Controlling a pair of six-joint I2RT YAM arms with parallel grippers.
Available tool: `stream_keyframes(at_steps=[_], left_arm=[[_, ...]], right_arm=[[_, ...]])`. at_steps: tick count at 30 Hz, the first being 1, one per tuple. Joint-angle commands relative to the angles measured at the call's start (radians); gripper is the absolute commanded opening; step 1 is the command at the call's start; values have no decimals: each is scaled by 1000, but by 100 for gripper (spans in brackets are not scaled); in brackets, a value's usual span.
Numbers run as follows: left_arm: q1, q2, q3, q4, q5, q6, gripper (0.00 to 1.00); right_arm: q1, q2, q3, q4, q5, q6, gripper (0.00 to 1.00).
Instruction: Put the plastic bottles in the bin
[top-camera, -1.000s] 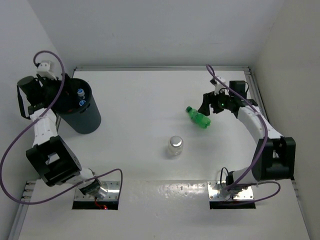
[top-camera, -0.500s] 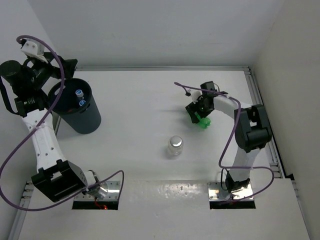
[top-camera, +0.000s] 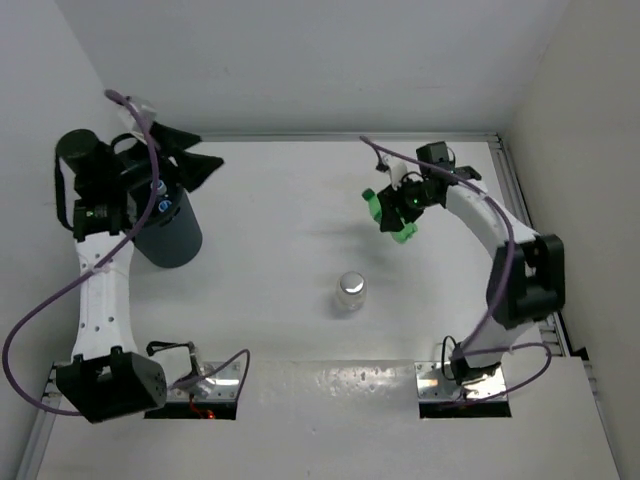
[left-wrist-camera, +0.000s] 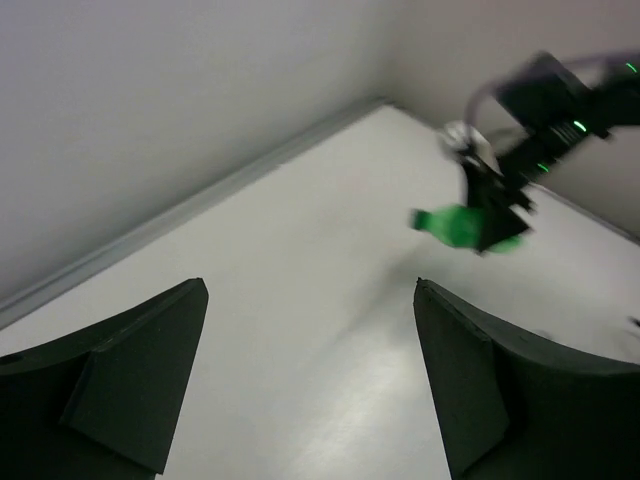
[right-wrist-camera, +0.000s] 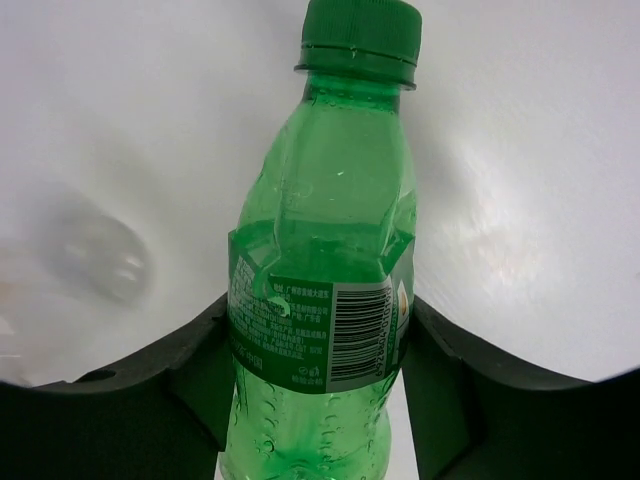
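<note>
The right gripper (right-wrist-camera: 318, 400) is pinching the all-green plastic bottle (right-wrist-camera: 325, 230). The left gripper (left-wrist-camera: 310, 300) is hanging spread wide by the round dark grey bin (top-camera: 172, 243).

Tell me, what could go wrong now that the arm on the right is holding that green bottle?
1. The right gripper pinches the round green bottle only at its label, so it might slip or swivel on the way.
2. The bin stands at the far left, with the open left gripper close to its rim; the two arms could bump there.
3. The clear bottle stands upright near the likely path; a low carry might topple it.
</note>
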Motion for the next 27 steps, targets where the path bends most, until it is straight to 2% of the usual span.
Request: stream_keyframes(at_steps=[1,2,3,6,7,13,18,23,27], left_arm=[[-165,-77,-33,122,111,-139,89],[-206,-77,-45,159,99,-180,89],[-284,-86,-71,244,65,-264,89],[-387,-87,-90,388,11,-406,89],[-448,-55,-90,389,-7,-418,89],[-599,22,-7,415,-79,-484,92],[-644,58,-7,426,-107,-504,93],[-644,67,-53,498,-116,-593,82],[-623,67,-88,507,-116,-627,79]], right_arm=[[116,-247,129,39,-300,136,33],[140,-304,134,68,-327,163,33],[216,-318,143,154,-347,243,31],[307,-358,146,255,-352,362,27],[345,-364,149,274,-343,377,24],[448,-372,182,335,-314,452,16],[464,-384,171,332,-311,451,14],[462,-399,160,332,-295,452,13],[454,-404,159,345,-289,460,12]])
